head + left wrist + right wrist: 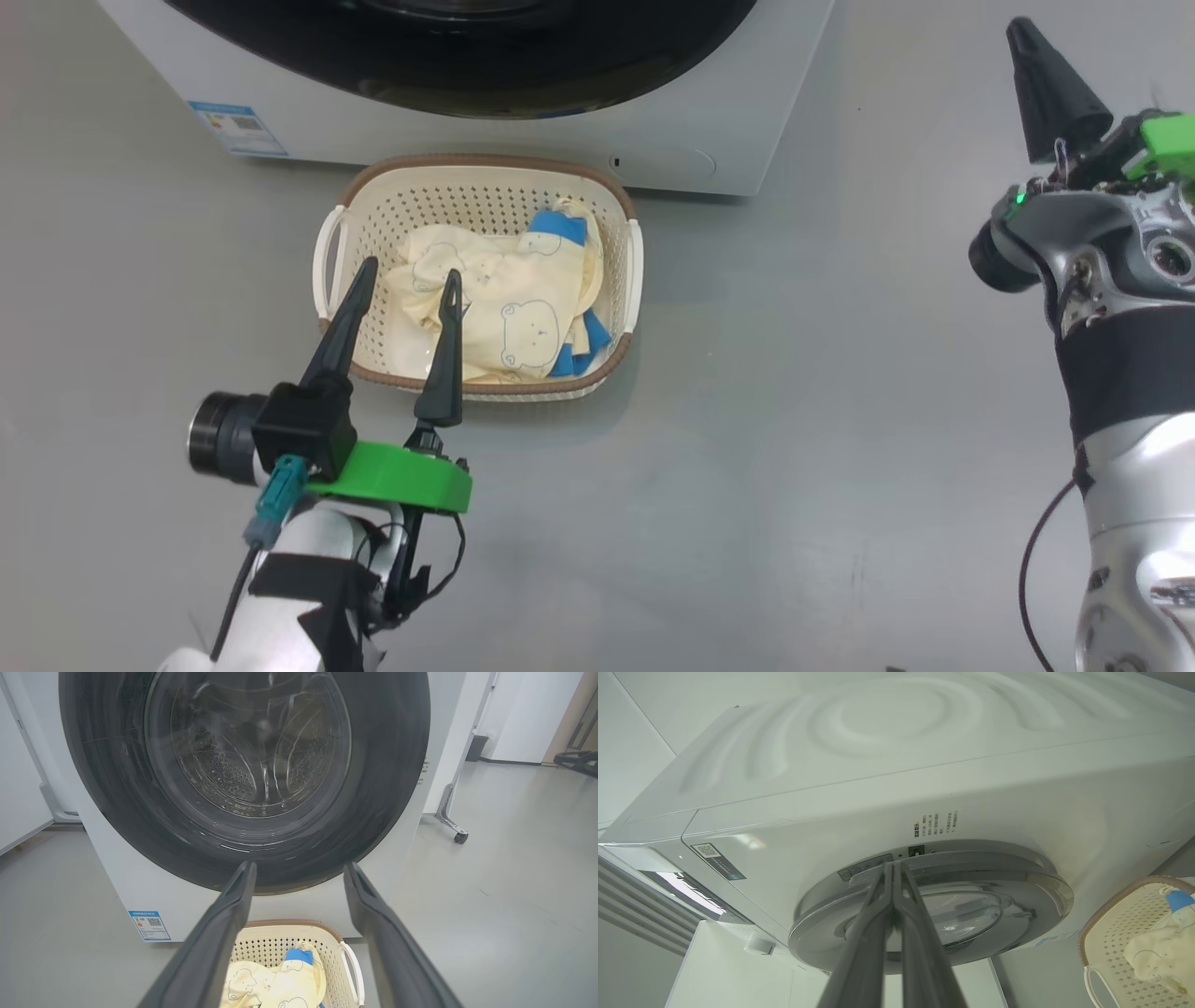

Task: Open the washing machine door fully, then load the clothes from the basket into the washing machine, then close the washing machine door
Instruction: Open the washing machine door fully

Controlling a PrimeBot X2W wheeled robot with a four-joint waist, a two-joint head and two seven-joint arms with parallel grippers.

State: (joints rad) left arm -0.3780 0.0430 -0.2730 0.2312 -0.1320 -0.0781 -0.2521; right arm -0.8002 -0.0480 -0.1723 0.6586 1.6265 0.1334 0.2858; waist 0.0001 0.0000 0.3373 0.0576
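A smooth grey floor (794,467) is running under everything, and the washer (560,140) is standing on it at the top of the head view, with a blue label (238,126) sitting at the lower left corner of its front. The door (467,56) is standing slightly ajar on that front. In the left wrist view the steel drum (243,765) is showing through its glass.

The basket (485,168) is sitting on the floor right before the washer, below the door (whether its far rim is touching the front panel I cannot tell). The clothes (495,308) are lying crumpled inside it, pale yellow with bear outlines, their blue trim showing toward the right side.

The left gripper (412,268) is hovering over the basket's left half. Its fingers are standing wide apart and gripping nothing, and they are pointing toward the washer, the tips above the left edge of the clothes.

The right gripper (1022,28) is hanging off to the washer's right, well apart from the basket. Its fingers are pressing flat together with nothing between them. In its own wrist view the joined tips are pointing toward the door's rim.
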